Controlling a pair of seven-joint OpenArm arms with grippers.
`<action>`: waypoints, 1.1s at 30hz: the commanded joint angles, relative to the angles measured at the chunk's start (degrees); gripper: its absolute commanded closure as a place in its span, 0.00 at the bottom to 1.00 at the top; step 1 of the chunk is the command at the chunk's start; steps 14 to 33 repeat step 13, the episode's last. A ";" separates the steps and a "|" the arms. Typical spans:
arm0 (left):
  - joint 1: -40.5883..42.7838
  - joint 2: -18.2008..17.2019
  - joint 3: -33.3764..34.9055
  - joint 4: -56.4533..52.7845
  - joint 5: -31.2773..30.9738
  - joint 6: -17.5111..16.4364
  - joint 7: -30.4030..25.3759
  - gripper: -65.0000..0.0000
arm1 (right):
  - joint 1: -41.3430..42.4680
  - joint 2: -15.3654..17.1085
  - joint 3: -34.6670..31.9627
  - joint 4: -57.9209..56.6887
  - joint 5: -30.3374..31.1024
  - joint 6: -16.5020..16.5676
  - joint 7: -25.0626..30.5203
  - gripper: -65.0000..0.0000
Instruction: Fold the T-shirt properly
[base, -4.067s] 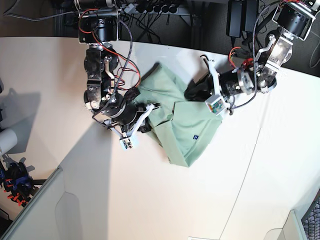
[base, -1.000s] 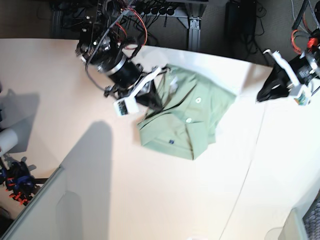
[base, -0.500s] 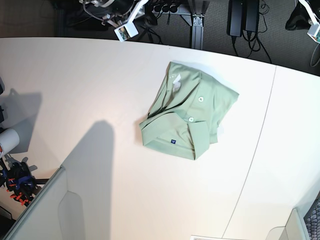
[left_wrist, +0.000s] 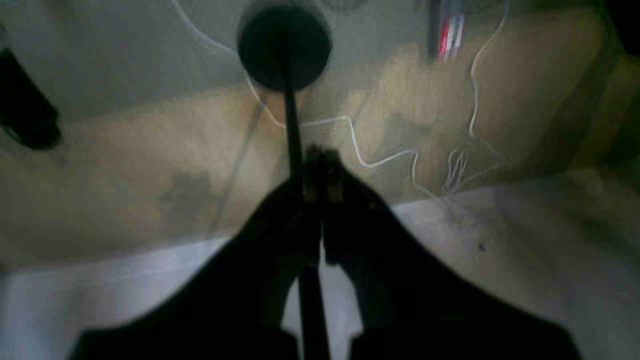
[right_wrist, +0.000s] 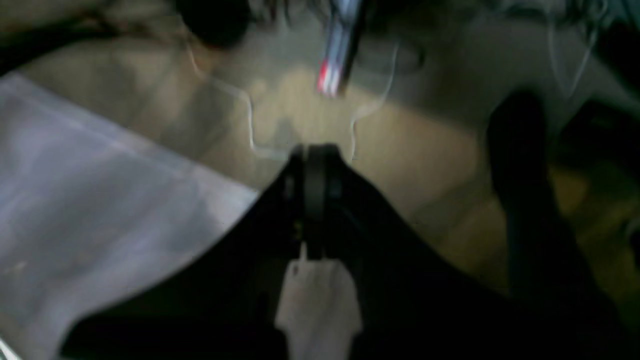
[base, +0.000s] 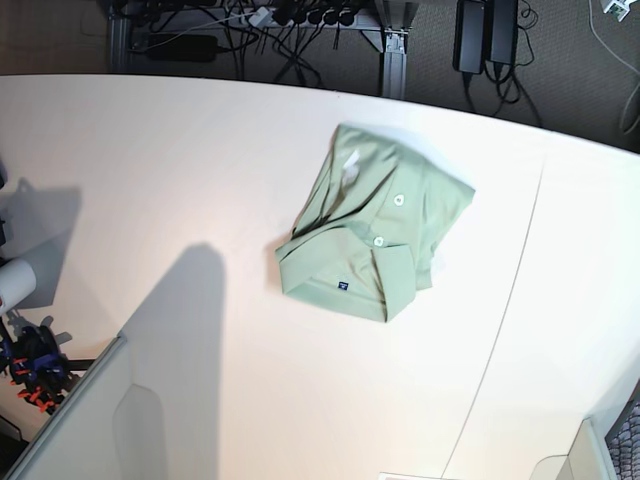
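The pale mint-green T-shirt (base: 370, 235) lies folded into a compact bundle on the white table (base: 200, 180), right of centre in the base view, with two white buttons and a tiny dark label showing. Only small parts of the arms appear at the top edge of the base view. In the left wrist view my left gripper (left_wrist: 322, 165) is shut and empty, hanging past the table edge (left_wrist: 150, 260) over the floor. The right wrist view shows my right gripper (right_wrist: 315, 160) shut as well, holding nothing, also beyond the table edge (right_wrist: 125, 150). The T-shirt is out of both wrist views.
Cables and power strips (base: 300, 15) lie on the dark floor behind the table. A black stand with a round base (left_wrist: 284, 45) rises in front of the left wrist camera. Equipment with orange clips (base: 30, 365) sits at the table's left edge.
Both arms have pulled back from the T-shirt and almost left the base view. The folded T-shirt stays where it lay.
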 joint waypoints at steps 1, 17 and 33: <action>-1.90 -0.96 2.21 -2.58 -0.02 0.33 -0.07 1.00 | 0.74 0.42 0.13 -2.29 -0.50 -0.33 -0.87 1.00; -36.35 14.34 21.46 -44.04 7.65 8.63 -7.65 1.00 | 24.02 0.37 0.17 -36.28 -4.79 -4.00 1.81 1.00; -36.35 14.34 21.46 -44.04 7.65 8.63 -7.65 1.00 | 24.02 0.37 0.17 -36.28 -4.79 -4.00 1.81 1.00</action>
